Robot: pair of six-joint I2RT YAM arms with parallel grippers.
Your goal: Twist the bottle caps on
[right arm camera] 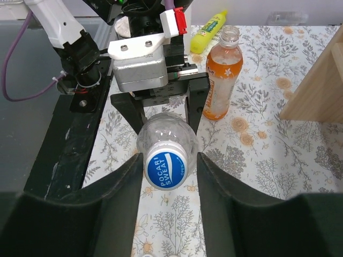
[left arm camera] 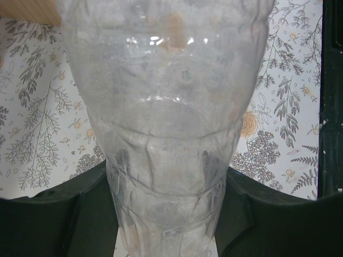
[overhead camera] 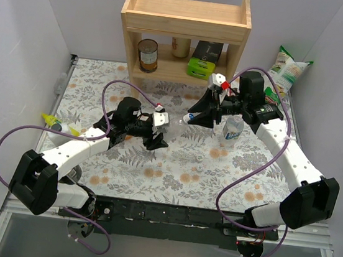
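Note:
My left gripper (overhead camera: 159, 130) (left arm camera: 166, 214) is shut on the plain clear bottle (overhead camera: 173, 124) (left arm camera: 166, 107) and holds it tilted, neck up, above the table. Its neck points at my right gripper (overhead camera: 195, 116) (right arm camera: 170, 160). A blue cap (right arm camera: 166, 169) (overhead camera: 185, 120) printed POCARI SWEAT sits on that neck, between my right fingers. One finger touches the cap and a thin gap shows at the other. The orange-liquid bottle (right arm camera: 222, 75) stands uncapped on the table beyond. The clear bottle with the blue-and-white label (overhead camera: 234, 130) stands upright under my right arm.
A wooden shelf (overhead camera: 185, 17) at the back holds a brown tin can (overhead camera: 147, 53) and a green box (overhead camera: 203, 60). A snack bag (overhead camera: 288, 68) leans at the back right. A yellow squeeze bottle with a green label (overhead camera: 56, 124) (right arm camera: 211, 24) lies at the left.

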